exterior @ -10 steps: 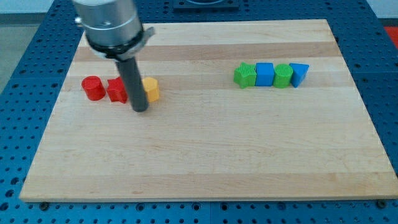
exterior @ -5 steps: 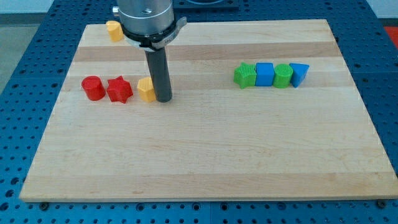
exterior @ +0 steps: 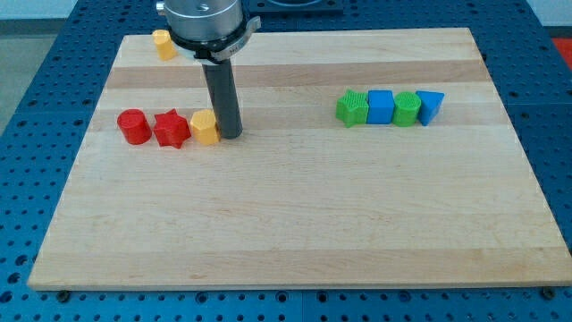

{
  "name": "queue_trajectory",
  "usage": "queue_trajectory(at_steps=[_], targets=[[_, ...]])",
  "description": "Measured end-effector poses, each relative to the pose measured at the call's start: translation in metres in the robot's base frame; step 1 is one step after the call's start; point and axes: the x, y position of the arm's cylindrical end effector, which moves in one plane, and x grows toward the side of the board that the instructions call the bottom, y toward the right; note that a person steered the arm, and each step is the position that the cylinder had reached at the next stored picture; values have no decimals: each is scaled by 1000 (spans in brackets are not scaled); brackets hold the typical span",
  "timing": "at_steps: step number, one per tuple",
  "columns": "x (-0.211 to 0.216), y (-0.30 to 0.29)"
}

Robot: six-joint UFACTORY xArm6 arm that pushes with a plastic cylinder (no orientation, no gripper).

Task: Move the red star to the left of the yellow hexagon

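Observation:
The red star (exterior: pixel 171 129) lies on the left part of the wooden board (exterior: pixel 295 224). The yellow hexagon (exterior: pixel 205 128) sits just to its right, touching or nearly touching it. A red cylinder (exterior: pixel 134 126) stands to the star's left, so the three form a row. My tip (exterior: pixel 230 135) rests on the board right against the hexagon's right side.
A second yellow block (exterior: pixel 163 44) lies near the board's top left corner. A row of four blocks lies at the right: a green block (exterior: pixel 352 108), a blue cube (exterior: pixel 381 106), a green cylinder (exterior: pixel 407 108) and a blue triangle (exterior: pixel 430 105).
My tip went from between the star and the hexagon to the hexagon's right side, then shifted slightly left. The hexagon moved a little left toward the red star.

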Motion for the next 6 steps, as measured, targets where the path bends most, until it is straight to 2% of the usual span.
queue_trajectory(at_steps=[6], targets=[[0,-19]])
